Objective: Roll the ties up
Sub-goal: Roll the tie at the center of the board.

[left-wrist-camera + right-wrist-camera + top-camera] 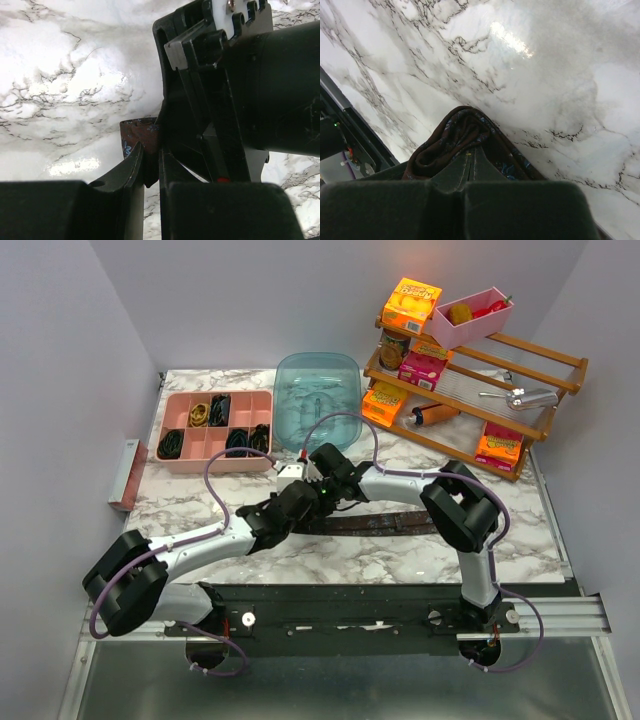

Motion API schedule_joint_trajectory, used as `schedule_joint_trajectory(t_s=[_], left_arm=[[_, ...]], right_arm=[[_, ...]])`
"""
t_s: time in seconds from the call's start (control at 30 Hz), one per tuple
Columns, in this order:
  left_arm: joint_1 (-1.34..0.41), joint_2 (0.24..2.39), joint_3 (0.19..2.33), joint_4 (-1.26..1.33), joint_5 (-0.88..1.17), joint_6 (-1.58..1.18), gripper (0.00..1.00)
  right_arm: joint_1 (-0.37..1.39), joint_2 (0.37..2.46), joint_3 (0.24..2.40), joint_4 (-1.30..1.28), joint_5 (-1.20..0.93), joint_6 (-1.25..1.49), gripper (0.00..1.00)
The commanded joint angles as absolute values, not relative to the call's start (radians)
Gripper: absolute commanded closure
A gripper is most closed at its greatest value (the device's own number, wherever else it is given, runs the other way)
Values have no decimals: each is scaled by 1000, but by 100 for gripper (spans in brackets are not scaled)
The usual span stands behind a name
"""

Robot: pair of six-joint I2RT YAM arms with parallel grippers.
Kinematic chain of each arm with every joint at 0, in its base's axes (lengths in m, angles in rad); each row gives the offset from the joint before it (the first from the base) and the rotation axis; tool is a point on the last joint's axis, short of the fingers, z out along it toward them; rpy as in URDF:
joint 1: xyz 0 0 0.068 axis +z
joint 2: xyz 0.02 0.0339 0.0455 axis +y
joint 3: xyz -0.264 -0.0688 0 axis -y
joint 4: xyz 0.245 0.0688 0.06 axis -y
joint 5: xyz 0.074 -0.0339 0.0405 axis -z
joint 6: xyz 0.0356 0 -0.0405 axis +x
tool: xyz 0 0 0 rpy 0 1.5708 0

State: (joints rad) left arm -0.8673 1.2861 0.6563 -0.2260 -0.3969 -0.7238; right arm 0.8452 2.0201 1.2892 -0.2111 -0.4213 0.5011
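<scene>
Top external, please: where does the job stand, and where is the brown tie (390,524)?

Operator: Pictured, it lies flat on the marble table (185,505), just nearer my arm bases than the pink tray (215,467). One end sits off the tray's near corner and the rest trails well away from it. Dark coils (170,445) fill several of the tray's compartments, so I judge some ties finished (how many, I cannot count from here).

Desk: And the grippers?

Operator: Both meet at the tie's end closest to the tray. On the left wrist view, my left gripper (150,167) is clamped on that end, with brown fabric pinched between the fingers. On the right wrist view, my right gripper (470,160) has its jaws pressed together and cloth bunched in a loose fold over the tips. Whether a layer is nipped between them I cannot tell.

Desk: So how much is left?

Operator: Nearly all of this one, by my reading. Only the first turn is forming, the long strip lies unrolled, and the coil has yet to go into a compartment of the tray.
</scene>
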Motion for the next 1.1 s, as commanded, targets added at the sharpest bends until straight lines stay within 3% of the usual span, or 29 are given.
schedule_joint_trajectory(t_s=[0.0,0.4,1.07], left_arm=[[-888,1278,704,-166,-406,-719,100],[-902,1259,704,-190,-443,-696,100],[-913,1318,745,-420,-554,-687,100]], right_arm=[[864,2060,1319,-183,-469,523,100],[864,2074,1335,-127,-549,569,100],[792,1893,1243,-207,-394,517,100]])
